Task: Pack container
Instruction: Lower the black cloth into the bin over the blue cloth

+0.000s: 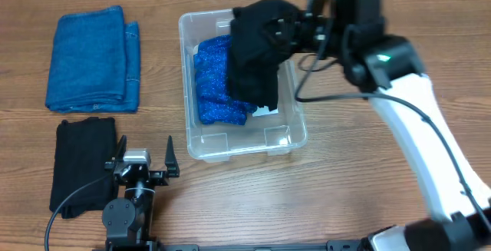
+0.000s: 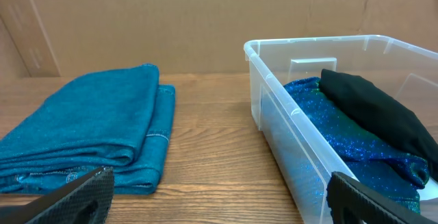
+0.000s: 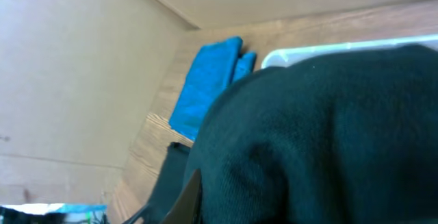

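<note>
The container – a clear plastic bin with rounded corners and a rim – stands on the wooden counter a little right of the middle, its long side running away from the robot. In the left wrist view its near wall fills the right half of the picture. Inside it, along the left side, lies a blue glittery cloth, bunched rather than flat, and a patch of white label shows on the bottom near the front right.

Over the far right part of the bin hangs a black cloth. Its upper end is gathered at the right end effector, whose fingers are closed tight on it, while its lower part drapes down across the blue glittery cloth – the left wrist view shows the black cloth lying on top of the blue one. The right wrist view is mostly filled by that same black cloth, with the bin's rim just behind it.

The left end effector sits near the front edge, left of the bin and apart from it, fingers spread fully wide and holding nothing.

Well left of the bin a folded blue towel lies flat, and in front of it a second black cloth, also folded, just beside the left arm.
</note>
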You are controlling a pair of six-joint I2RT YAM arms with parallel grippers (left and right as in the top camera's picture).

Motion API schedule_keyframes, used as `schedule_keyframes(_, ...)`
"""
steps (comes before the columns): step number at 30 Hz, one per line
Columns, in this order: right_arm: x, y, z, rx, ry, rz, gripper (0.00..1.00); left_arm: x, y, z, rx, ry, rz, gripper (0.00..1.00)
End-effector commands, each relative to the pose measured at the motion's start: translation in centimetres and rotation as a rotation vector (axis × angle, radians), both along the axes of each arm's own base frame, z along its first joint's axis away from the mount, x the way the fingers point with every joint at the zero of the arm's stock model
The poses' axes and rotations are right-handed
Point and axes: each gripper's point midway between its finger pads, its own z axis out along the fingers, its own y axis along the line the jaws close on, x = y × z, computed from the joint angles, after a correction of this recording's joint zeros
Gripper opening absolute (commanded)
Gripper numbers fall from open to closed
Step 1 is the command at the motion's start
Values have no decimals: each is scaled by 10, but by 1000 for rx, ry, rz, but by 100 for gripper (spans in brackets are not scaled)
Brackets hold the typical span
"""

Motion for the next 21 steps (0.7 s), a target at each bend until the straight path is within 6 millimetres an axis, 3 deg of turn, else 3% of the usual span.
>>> schedule_keyframes(1,25,16,-26,-38,-5,-8,4,0,1,0,19,-4,4,100)
schedule_keyframes(5,46,25,-59,-82,-24,24,4,0,1,0,18,-4,4,100)
schedule_keyframes(13,61,31,-114,-149,31,54,4,0,1,0,19,-4,4,100)
schedule_keyframes(18,77,16,-161,-275,72,-20,24,0,1,0,19,-4,4,100)
schedule_keyframes(20,82,6,-177,-337,85,-57,40,0,1,0,19,-4,4,100)
schedule_keyframes(21,82,4,-184,-364,81,-47,43,0,1,0,19,-4,4,100)
